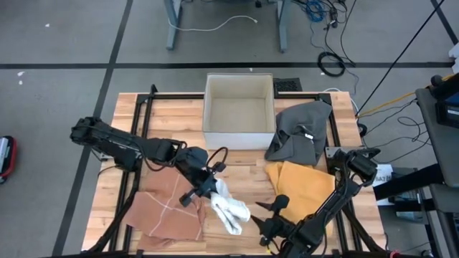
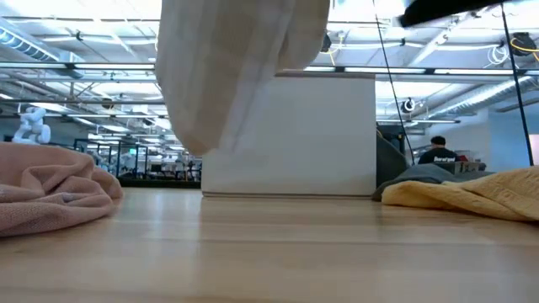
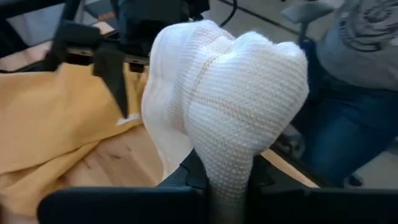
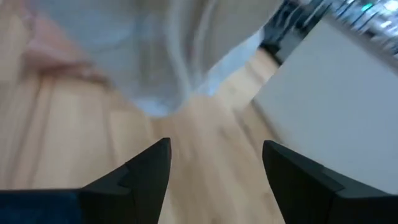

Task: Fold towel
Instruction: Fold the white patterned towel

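Note:
A white waffle-weave towel [image 1: 229, 209] hangs bunched from my left gripper [image 1: 206, 188], which is shut on it near the table's middle front. In the low view the white towel [image 2: 236, 67] hangs down from above, its lower end off the wood. My right gripper [image 4: 214, 155] stands open just right of the towel [image 4: 155, 62], pointing at it with nothing between its fingers; the high view shows it [image 1: 267, 213] near the front edge. My left gripper pinches a bunched-up part of the white towel [image 3: 229, 163] between its two fingers [image 3: 189, 171], several layers together. The cloth bulges out past the fingers in a thick wad. The towel hangs slack below the gripper, its lower end [image 2: 189, 145] clear of the table.
A pinkish-brown towel [image 1: 168, 211] lies spread at the front left, a yellow one [image 1: 301, 186] at the right, a crumpled grey one [image 1: 301, 129] behind it. A white open box [image 1: 239, 111] stands at the far middle. A person in jeans [image 3: 348, 124] stands beyond the table.

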Robot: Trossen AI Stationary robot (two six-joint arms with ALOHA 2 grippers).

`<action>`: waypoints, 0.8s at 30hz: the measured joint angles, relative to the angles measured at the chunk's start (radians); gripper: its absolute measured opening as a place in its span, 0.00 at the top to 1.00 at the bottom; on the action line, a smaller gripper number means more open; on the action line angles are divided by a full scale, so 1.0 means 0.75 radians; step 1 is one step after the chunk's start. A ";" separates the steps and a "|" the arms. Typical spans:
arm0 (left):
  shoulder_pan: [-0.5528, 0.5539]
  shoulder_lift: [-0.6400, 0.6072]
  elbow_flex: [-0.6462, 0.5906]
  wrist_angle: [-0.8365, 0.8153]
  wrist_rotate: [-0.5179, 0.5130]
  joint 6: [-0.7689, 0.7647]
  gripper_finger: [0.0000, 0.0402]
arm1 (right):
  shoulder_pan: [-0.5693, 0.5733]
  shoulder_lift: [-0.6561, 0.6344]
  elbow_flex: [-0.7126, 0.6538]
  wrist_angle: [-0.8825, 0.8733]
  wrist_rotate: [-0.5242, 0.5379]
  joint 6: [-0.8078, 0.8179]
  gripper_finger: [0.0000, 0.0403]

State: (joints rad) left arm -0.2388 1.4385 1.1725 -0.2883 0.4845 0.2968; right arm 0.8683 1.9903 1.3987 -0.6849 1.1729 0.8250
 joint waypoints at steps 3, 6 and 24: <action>0.010 0.000 0.000 -0.013 0.069 0.012 0.91 | -0.028 0.000 0.000 0.082 0.050 -0.109 0.40; 0.012 0.000 0.000 -0.041 0.091 0.035 0.91 | -0.058 0.000 0.000 0.159 -0.007 -0.220 0.40; 0.039 0.064 0.000 -0.033 0.346 0.028 0.91 | -0.198 0.011 0.000 0.670 -0.385 -0.775 0.40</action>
State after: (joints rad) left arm -0.2096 1.4864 1.1725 -0.3130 0.7443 0.3179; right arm 0.7197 1.9990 1.3987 -0.1827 0.8844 0.2439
